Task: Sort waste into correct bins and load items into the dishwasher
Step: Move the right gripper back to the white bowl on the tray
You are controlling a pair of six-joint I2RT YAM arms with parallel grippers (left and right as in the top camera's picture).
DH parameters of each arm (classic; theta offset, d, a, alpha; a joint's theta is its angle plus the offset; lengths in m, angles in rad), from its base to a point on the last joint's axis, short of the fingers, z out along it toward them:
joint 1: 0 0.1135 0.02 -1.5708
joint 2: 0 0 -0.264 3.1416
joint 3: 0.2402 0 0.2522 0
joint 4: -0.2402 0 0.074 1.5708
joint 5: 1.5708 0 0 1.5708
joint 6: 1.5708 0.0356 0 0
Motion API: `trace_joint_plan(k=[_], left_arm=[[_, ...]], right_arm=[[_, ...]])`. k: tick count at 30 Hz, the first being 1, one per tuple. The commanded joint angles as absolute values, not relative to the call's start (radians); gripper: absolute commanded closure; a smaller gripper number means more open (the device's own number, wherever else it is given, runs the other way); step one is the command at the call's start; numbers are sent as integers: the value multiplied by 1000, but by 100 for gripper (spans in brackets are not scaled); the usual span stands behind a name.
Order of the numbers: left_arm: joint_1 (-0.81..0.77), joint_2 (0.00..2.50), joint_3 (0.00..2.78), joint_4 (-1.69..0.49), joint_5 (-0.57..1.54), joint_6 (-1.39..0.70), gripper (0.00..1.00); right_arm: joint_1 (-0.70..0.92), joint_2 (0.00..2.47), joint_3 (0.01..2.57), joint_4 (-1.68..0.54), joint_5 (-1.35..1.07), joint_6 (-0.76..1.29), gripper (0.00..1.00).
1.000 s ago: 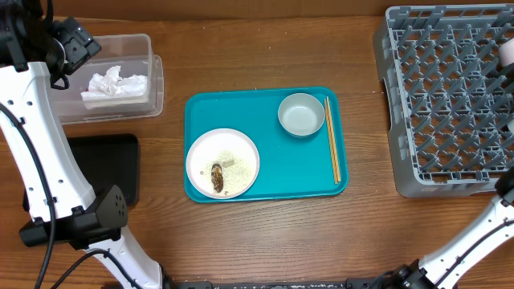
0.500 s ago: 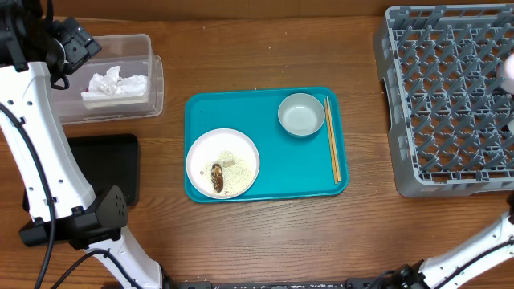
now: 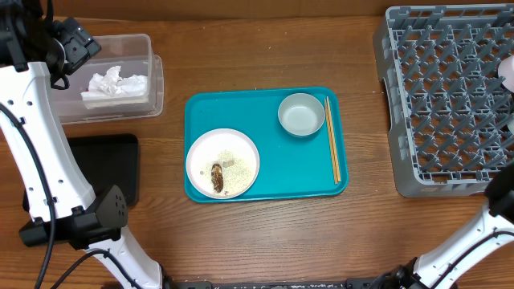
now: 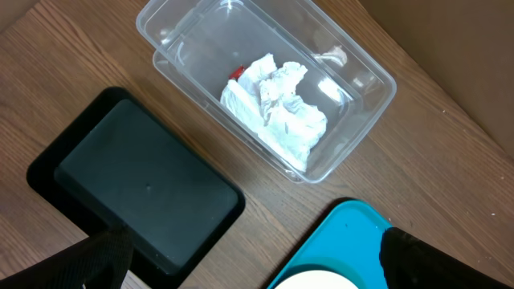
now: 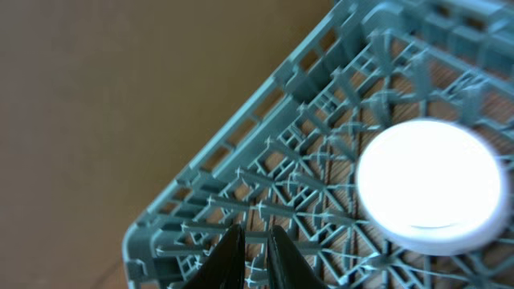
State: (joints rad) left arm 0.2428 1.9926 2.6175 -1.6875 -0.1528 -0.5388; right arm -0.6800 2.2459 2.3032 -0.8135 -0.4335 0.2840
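The white plate [image 3: 222, 163] with a brown food scrap [image 3: 217, 177] and white crumbs lies on the teal tray [image 3: 265, 104], beside the grey-green bowl [image 3: 301, 115] and the chopsticks [image 3: 332, 140]. The clear tub [image 3: 152, 84] holds tissues [image 4: 277, 108] and a red wrapper [image 4: 236, 74]. The black tray [image 4: 136, 181] is bare. The dish rack [image 3: 442, 96] holds a small white round dish [image 5: 430, 189], base up, also at the overhead's right edge [image 3: 507, 71]. My left gripper [image 4: 257, 271] is open and empty high above the tub. My right gripper [image 5: 250, 257] is shut and empty above the rack's corner.
Bare wooden tabletop [image 3: 265, 48] lies between the tub, the teal tray and the rack. The left arm's white links [image 3: 40, 160] run down the left side over the black tray [image 3: 100, 164]. The right arm [image 3: 498, 205] shows at the lower right corner.
In the overhead view the white dish at the rack's right edge has shifted toward the front. The right arm has moved at the lower right. The left arm has not moved.
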Motion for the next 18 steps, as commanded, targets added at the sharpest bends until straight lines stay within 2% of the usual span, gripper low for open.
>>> trace_joint_plan(k=[1, 5, 8, 10, 11, 12, 13, 15, 16, 18], left_arm=[[247, 2002, 2619, -1689, -148, -516, 0], [247, 2002, 2619, -1689, -148, -516, 0], [247, 2002, 2619, -1689, -148, -516, 0], [247, 2002, 2619, -1689, -148, -516, 0], [247, 2002, 2619, -1689, -148, -516, 0], [247, 2002, 2619, -1689, -148, -516, 0], [247, 2002, 2619, -1689, -148, -516, 0], [247, 2002, 2619, -1689, -148, -516, 0], [247, 2002, 2619, -1689, -148, -516, 0], [247, 2002, 2619, -1689, -148, -516, 0]], right_arm=[[-632, 2226, 2305, -810, -419, 244, 86], [-601, 2183, 2305, -833, -595, 295, 85], [-588, 2143, 2305, -897, -917, 261, 83], [-577, 2128, 2305, -919, -1262, 262, 82], [-567, 2128, 2305, -923, -1441, 262, 58], [-551, 2128, 2305, -923, -1570, 263, 29], [-533, 2128, 2305, -957, -1569, 316, 25], [-480, 2127, 2305, -1017, -1570, 293, 25], [-449, 2127, 2305, -1072, -1566, 259, 34], [-387, 2122, 2305, -1183, -1533, 199, 38]])
